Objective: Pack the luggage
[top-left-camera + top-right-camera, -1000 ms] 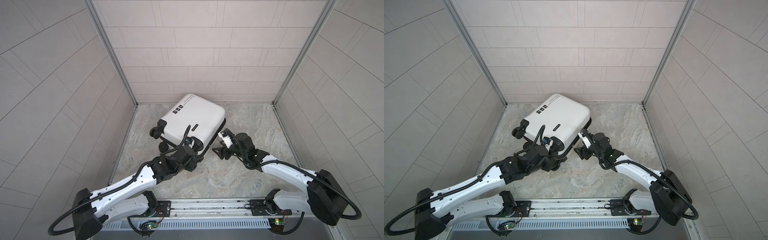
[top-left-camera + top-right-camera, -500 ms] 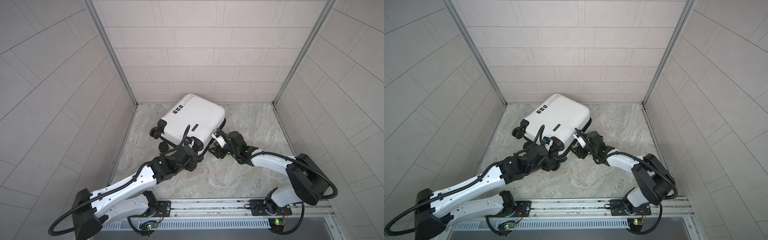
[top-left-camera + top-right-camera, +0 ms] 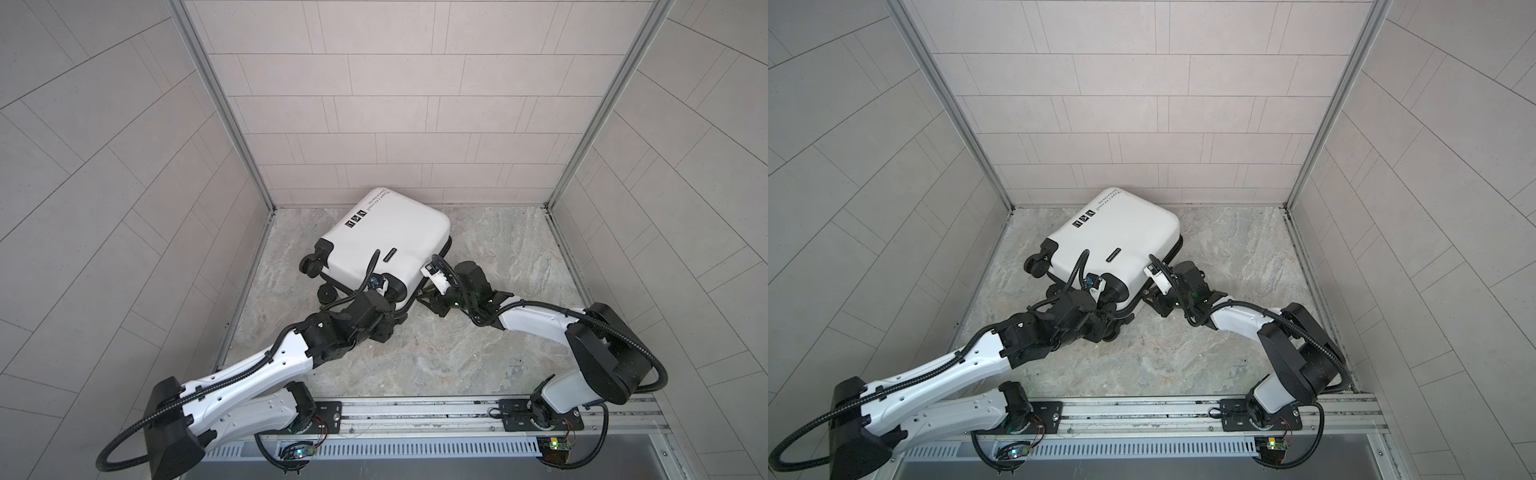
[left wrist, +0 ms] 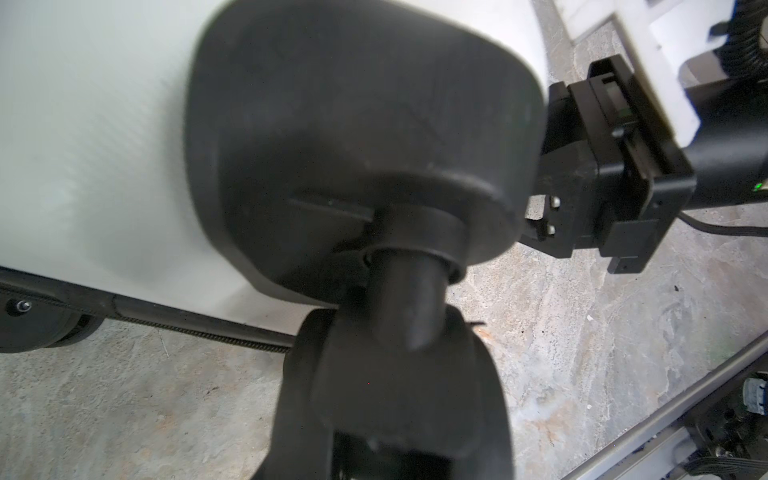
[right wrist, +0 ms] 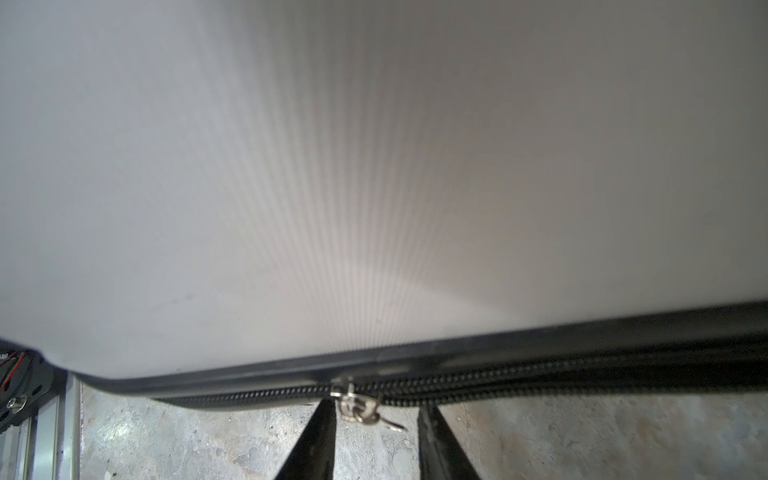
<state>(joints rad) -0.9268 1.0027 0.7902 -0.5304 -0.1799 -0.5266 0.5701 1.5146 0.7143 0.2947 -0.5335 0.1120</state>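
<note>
luggage: white hard-shell case (image 3: 386, 232), lid down, lying flat on the bench (image 3: 498, 249). It is skewed, with its far corner close to the back wall (image 3: 382, 166) and its wheels facing the left arm.
step: zipping the case shut, as I read it.
right tool: the right tool (image 5: 378, 409) is low at the near side seam. Its fingers (image 5: 320, 432) are apart and straddle the zipper pull (image 5: 357, 405). One finger may be touching the pull, but no pinch is visible, so it counts as released.
zip: the teeth (image 5: 249, 395) mesh on one side of the slider and look parted on the other, so I'd call it part-closed.
left tool: the left tool (image 3: 388, 293) is at the near wheel corner. The left wrist view is filled by the caster (image 4: 395, 316) and its housing, with no fingers visible. Cannot tell whether it is clenched or grasping anything.
next: close on the pull, then drag it along the seam toward the parted side. The left arm likely needs to brace the case, since it could slide on its wheels. The pull is small, loose metal, so it could slip out of the grip.
vs 1 s ago: the right tool stood off the case side with bench showing between them; now it is tucked up to the seam. The right elbow has swung inward. The luggage and the left arm are unchanged.
</note>
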